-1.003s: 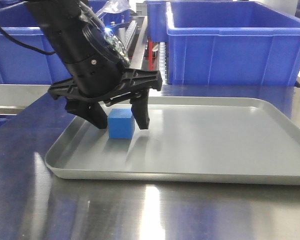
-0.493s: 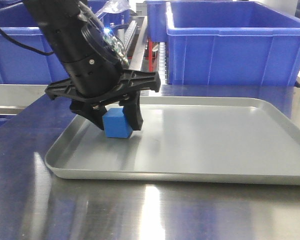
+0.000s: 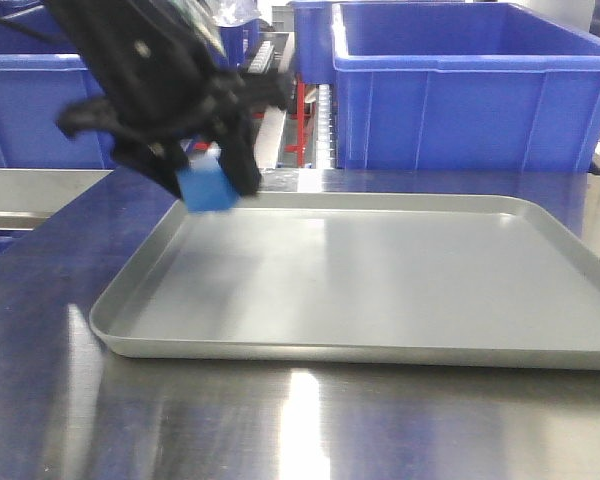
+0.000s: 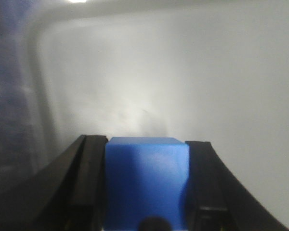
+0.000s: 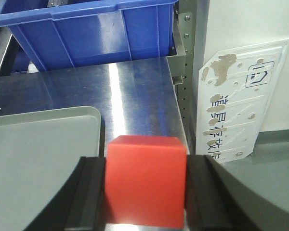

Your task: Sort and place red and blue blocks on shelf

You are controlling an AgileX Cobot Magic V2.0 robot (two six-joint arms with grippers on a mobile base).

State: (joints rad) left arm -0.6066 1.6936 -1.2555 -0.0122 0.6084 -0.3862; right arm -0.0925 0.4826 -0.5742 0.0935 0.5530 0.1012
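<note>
My left gripper [image 3: 206,188] is shut on the blue block [image 3: 207,187] and holds it in the air above the far left corner of the grey tray [image 3: 380,350]. In the left wrist view the blue block [image 4: 147,180] sits tight between the black fingers [image 4: 86,183], with the tray floor below. My right gripper [image 5: 145,192] is shut on the red block [image 5: 145,185] and holds it above the steel tabletop [image 5: 135,91], just right of the tray's corner [image 5: 43,144]. The right gripper does not show in the front view. Shelf rollers [image 3: 323,120] show between the crates.
Large dark-blue crates stand behind the tray, at the left [image 3: 40,110] and at the right [image 3: 460,90]. One crate also shows in the right wrist view [image 5: 86,29]. A steel upright [image 5: 185,72] and a white plate with printed signs [image 5: 241,101] stand right of the tabletop.
My left gripper shut on the blue block in the tray, then lifted it up and back to the left. The tray has not moved.
</note>
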